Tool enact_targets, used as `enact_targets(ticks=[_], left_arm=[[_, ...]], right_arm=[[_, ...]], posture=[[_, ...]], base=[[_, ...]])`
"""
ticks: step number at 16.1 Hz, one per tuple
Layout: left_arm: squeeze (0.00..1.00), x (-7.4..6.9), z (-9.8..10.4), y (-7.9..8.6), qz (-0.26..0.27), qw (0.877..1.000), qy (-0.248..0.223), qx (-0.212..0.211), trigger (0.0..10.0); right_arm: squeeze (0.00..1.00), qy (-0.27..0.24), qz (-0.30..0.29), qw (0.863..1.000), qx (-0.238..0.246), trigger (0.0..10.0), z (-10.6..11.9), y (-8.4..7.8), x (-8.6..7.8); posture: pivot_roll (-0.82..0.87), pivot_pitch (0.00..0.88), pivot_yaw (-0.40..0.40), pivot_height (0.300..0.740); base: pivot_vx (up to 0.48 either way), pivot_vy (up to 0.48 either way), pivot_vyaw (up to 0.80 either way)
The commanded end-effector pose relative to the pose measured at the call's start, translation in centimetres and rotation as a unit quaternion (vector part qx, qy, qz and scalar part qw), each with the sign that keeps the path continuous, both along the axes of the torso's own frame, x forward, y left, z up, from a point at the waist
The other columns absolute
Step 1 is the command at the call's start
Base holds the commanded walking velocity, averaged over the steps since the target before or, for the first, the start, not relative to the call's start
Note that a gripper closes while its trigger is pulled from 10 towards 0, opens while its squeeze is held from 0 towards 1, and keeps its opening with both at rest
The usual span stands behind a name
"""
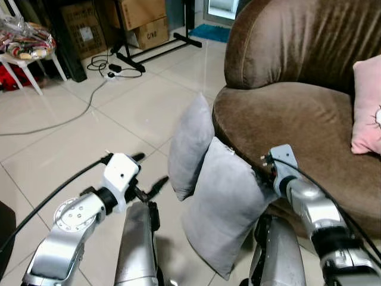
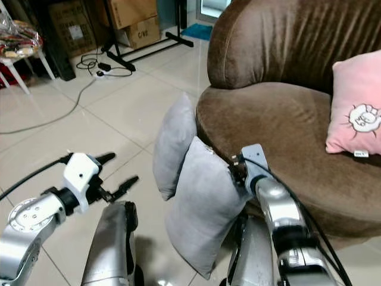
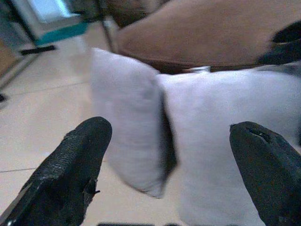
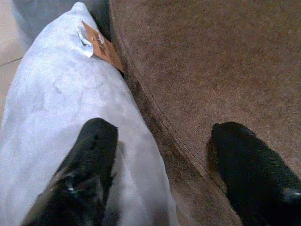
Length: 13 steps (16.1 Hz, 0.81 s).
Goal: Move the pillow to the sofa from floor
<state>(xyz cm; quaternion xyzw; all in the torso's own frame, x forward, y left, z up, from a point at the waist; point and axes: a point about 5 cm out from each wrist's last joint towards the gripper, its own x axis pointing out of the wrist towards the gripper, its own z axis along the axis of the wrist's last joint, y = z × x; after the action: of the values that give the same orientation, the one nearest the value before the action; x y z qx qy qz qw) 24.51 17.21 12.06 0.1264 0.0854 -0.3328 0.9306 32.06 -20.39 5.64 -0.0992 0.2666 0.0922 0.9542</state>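
Left arm bent at the elbow, forearm reaching forward low over the tiled floor [image 1: 71,137]. Left gripper [image 1: 149,174] sits just left of the pillows, fingers spread wide, nothing between them; in the left wrist view both black fingertips [image 3: 70,160] frame the two pillows from the side without touching.

Right arm reaches forward and up, wrist at the front edge of the brown velvet round sofa [image 1: 297,137]. Right gripper [image 4: 160,155] has its fingers wide apart, one black finger [image 4: 89,155] lying on the near pillow's top edge, the other on the sofa's seat fabric. Not clamped on anything.

Near grey suede square pillow [image 1: 223,202] stands tilted on the floor, upper corner leaning against the sofa's front rim, lower corner down by the robot's legs. A small brown paper tag [image 4: 103,47] hangs at its top seam. Surface is soft, faintly creased.

Second grey pillow [image 1: 190,146] stands upright just behind it, also on the floor, touching the sofa's side and overlapped by the near one.

Pink cushion with a white cartoon patch [image 2: 356,110] rests on the sofa seat against the backrest, well apart from the grey ones.
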Motion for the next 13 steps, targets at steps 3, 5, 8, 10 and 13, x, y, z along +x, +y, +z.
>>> enact_targets(ticks=[3, 5, 8, 10, 13], left_arm=[[0.00, -0.3, -0.2, -0.6, -0.039, 0.998, 0.037, -0.024, 10.0], [0.00, -0.6, 0.2, -0.4, -0.056, 0.996, 0.052, -0.040, 10.0], [0.00, -0.8, 0.2, 0.0, -0.063, 0.995, 0.062, -0.035, 10.0], [0.00, -1.0, 0.1, 0.1, -0.067, 0.995, 0.067, -0.033, 10.0], [0.00, -1.2, 0.0, 0.2, -0.076, 0.994, 0.075, -0.023, 10.0]], right_arm=[[1.00, 0.037, 0.018, 0.999, 0.019, 10.0, -0.4, -0.2, 0.4], [1.00, 0.026, 0.061, 0.990, 0.122, 10.0, 0.9, 0.6, 0.7], [1.00, 0.070, 0.126, 0.984, 0.106, 10.0, 0.0, 0.8, -0.2], [1.00, 0.090, 0.131, 0.986, 0.057, 10.0, -0.9, 0.7, -0.4], [1.00, 0.101, 0.085, 0.991, 0.019, 10.0, -1.5, -0.1, -0.3]], posture=[[-0.03, 0.000, 0.047, 0.424], [-0.03, 0.000, 0.040, 0.424], [-0.03, 0.000, 0.038, 0.424], [-0.03, 0.000, 0.039, 0.424], [-0.03, 0.000, 0.039, 0.424]], base=[[0.000, 0.000, 0.00], [0.000, 0.000, 0.00], [0.000, 0.000, 0.00], [0.000, 0.000, 0.00], [0.000, 0.000, 0.00]])
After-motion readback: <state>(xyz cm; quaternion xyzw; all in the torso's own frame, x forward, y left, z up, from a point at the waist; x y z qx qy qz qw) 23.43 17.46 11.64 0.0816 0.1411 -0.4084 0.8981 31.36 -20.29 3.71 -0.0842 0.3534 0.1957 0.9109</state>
